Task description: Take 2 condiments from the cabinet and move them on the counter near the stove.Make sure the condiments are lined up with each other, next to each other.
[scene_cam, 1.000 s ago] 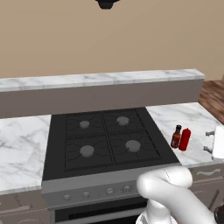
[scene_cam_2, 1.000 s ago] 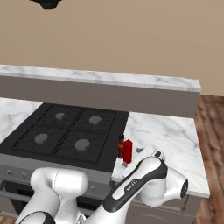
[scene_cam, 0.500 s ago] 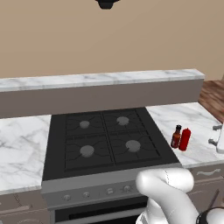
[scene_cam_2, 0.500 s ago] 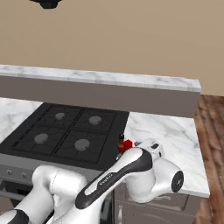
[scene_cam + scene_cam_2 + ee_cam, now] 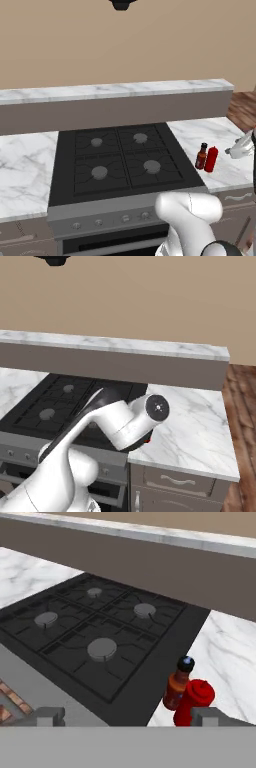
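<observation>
Two condiments stand upright side by side, touching, on the white marble counter [image 5: 227, 131] just right of the black stove [image 5: 120, 160]: a reddish-brown sauce bottle [image 5: 201, 156] with a dark cap and an all-red squeeze bottle [image 5: 211, 159]. In the hand view the sauce bottle [image 5: 178, 684] and red bottle [image 5: 196, 702] sit low right, beside the stove [image 5: 95, 642]. My gripper [image 5: 127, 718] is open, holds nothing and is clear of the bottles. The white hand [image 5: 243, 145] shows to their right. My arm hides the bottles in the right base view. The cabinet is under the counter.
A raised marble-topped ledge [image 5: 115, 92] runs behind the stove and counter. Knobs [image 5: 122, 217] line the stove's grey front. Drawer fronts [image 5: 175, 481] sit under the counter [image 5: 200, 421], and wooden floor [image 5: 242, 406] lies to the right. A dark fixture [image 5: 121, 4] hangs overhead.
The arm has swung: it has risen across the right base view and now covers the bottles. The hand shifted slightly at the right edge. Both bottles stayed put; the gripper stayed open.
</observation>
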Tool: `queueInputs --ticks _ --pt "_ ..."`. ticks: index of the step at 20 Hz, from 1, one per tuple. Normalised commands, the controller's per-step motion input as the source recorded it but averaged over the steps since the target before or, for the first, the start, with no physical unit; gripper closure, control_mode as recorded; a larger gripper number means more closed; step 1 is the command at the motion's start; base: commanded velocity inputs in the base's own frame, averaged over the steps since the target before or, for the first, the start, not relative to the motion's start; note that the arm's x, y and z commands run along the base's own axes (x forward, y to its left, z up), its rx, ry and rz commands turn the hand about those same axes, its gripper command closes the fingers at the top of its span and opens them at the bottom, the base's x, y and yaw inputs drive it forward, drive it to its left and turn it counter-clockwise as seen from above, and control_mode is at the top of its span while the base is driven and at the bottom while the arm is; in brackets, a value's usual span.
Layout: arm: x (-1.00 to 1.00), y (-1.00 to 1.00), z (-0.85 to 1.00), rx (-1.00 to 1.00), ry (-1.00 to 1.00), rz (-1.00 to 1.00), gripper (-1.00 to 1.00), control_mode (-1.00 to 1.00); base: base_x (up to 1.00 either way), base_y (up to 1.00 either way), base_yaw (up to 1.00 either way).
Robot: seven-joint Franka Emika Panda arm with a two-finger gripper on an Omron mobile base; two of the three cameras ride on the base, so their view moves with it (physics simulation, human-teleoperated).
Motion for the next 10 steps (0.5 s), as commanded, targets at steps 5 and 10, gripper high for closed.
queueInputs --ticks 5,10 --pt "0.0 0.72 0.37 -0.17 0.19 -0.15 -1.0 -1.0 0.0 0.0 0.0" --pt "-0.01 0.7 0.38 -0.16 0.07 -0.13 -1.0 -1.0 0.0 0.0 0.0"
